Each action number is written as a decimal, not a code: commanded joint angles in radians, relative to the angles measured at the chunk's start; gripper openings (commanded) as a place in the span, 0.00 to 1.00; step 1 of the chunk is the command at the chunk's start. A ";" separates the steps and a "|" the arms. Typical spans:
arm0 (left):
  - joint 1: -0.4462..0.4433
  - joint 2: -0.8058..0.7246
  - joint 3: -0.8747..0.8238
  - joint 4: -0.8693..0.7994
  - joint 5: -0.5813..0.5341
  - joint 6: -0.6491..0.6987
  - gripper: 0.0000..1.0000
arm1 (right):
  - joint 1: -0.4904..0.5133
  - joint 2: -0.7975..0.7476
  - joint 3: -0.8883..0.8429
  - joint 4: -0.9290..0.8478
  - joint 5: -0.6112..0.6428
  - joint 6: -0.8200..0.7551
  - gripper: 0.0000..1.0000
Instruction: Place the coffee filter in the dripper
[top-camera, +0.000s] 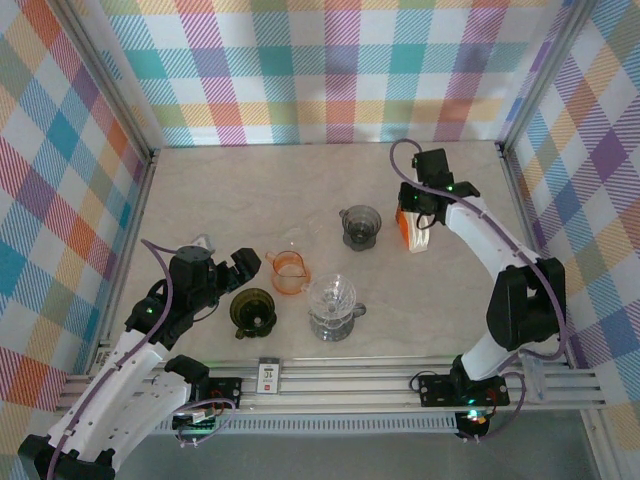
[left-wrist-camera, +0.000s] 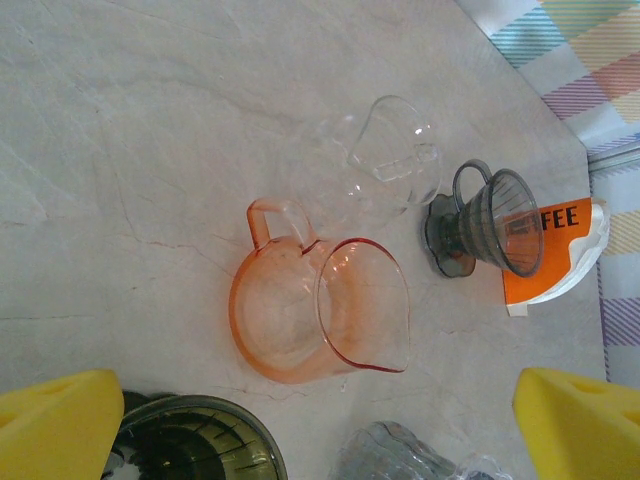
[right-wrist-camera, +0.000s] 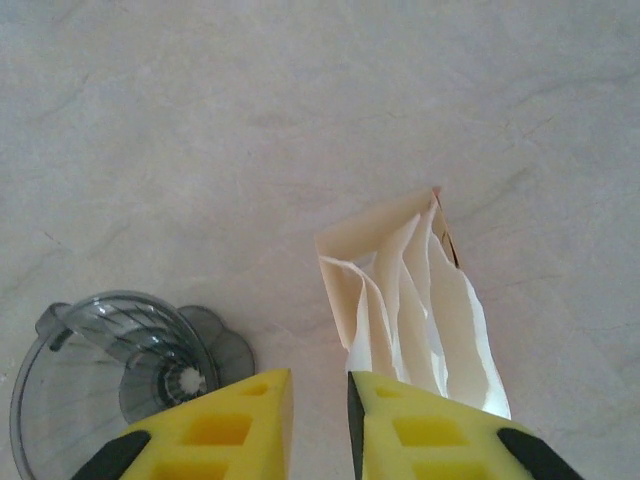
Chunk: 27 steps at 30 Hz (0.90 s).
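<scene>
Left pincer (left-wrist-camera: 320, 425): jaws spread as wide as they go, nothing between them. It hangs over the near-left part of the counter (top-camera: 230, 190).
- Left wrist view: the olive dripper (left-wrist-camera: 195, 445) is at the near side under the pincer, with the orange pitcher (left-wrist-camera: 300, 320) just beyond it.

Right pincer (right-wrist-camera: 320, 425): yellow fingers (right-wrist-camera: 230, 425) are drawn nearly together, with a narrow slot between them.
- The coffee filter pack (right-wrist-camera: 410, 300) lies directly ahead of the fingers. Its near end is hidden behind the right-hand finger.
- Cannot tell whether the pack edge or a single filter is pinched.
- The pack mouth is open and faces up toward the pincer. The cream filters (right-wrist-camera: 440, 330) are fanned inside it.

Positions, top view:
- Filter pack: right half of the counter, about midway between the near and far edges, under the right pincer. The orange-and-white face is visible.
- Grey dripper (top-camera: 361, 227): just left of the pack and apart from it. It stands upright with its ribbed cone open upward.
- Clear glass dripper (top-camera: 333, 305): centre of the counter, near the near edge, just right of the olive dripper.
- Orange pitcher: just behind those two and between them.
</scene>
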 joint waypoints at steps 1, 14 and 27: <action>-0.014 -0.010 -0.002 -0.003 0.004 -0.016 1.00 | 0.011 0.055 0.051 -0.071 0.054 0.038 0.23; -0.014 -0.007 -0.004 -0.013 -0.006 0.000 1.00 | 0.023 0.140 0.103 -0.105 0.082 0.060 0.21; -0.014 -0.014 -0.012 -0.013 -0.008 -0.001 1.00 | 0.027 0.166 0.118 -0.120 0.084 0.053 0.21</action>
